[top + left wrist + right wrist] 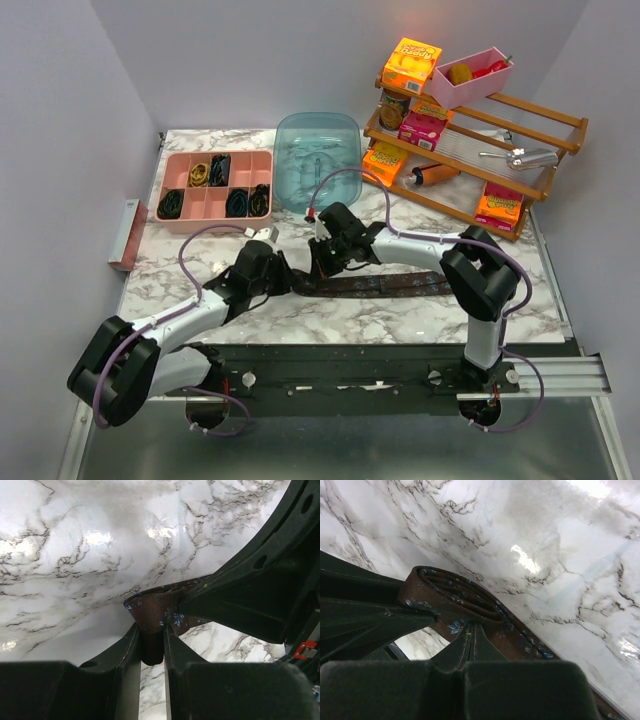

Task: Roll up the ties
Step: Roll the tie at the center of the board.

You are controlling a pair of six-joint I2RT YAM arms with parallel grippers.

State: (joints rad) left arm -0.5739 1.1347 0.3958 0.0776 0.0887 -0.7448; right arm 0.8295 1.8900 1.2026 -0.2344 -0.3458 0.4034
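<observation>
A dark brown tie (400, 285) with small blue flowers lies stretched across the marble table toward the right. Its left end is wound into a small coil (455, 592) between the two grippers. My left gripper (150, 636) is shut on that coil, with the fabric (155, 610) pinched between its fingers. My right gripper (470, 631) has its jaws pressed fully together, and its tips rest against the side of the coil. In the top view the left gripper (283, 280) and the right gripper (322, 268) meet at the tie's rolled end.
A pink divided tray (188, 216) at the back left holds several rolled ties (238, 203). A clear blue container (318, 160) stands behind the grippers. At the back right stands a wooden rack (470, 150) with boxes and a pink bin (470, 78).
</observation>
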